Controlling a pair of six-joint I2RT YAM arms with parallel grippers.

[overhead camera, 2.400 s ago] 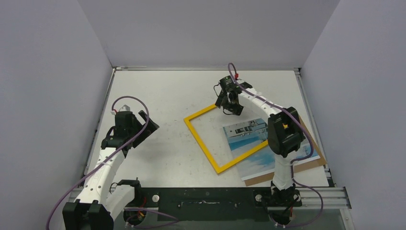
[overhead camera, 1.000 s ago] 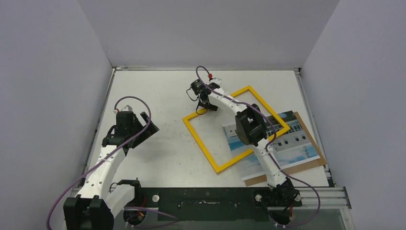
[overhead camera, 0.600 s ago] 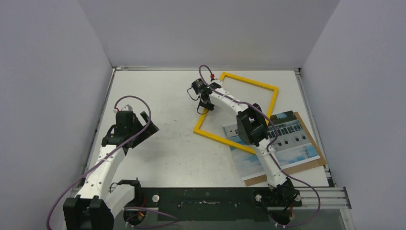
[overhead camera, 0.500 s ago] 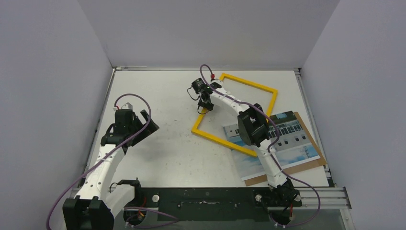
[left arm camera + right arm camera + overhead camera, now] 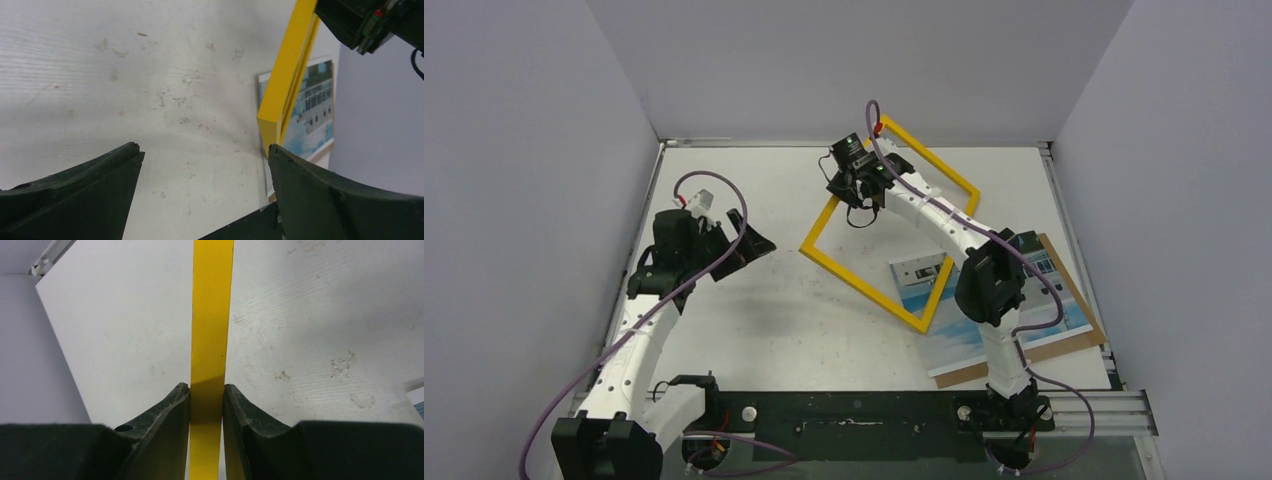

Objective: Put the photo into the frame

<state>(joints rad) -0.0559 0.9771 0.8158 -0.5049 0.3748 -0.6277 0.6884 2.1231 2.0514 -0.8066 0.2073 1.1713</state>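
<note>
The right gripper point(image 5: 856, 180) is now clenching the frame point(image 5: 861, 290) by its upper-left side, having swung it up from lying flat on the table point(image 5: 754, 180). The left gripper point(image 5: 742, 240) is rising left of centre with jaws spread wide. This is uncovering the photo point(image 5: 1049, 305) at lower right. The frame is hanging tilted mid-picture, its low corner over the photo's left edge. Its long sides are running from the top toward lower left, and its yellow face is looking leftward.

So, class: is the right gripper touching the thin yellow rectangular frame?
Touching. In the right wrist view the right gripper has both fingers pressed against the thin yellow frame, no gap.
</note>
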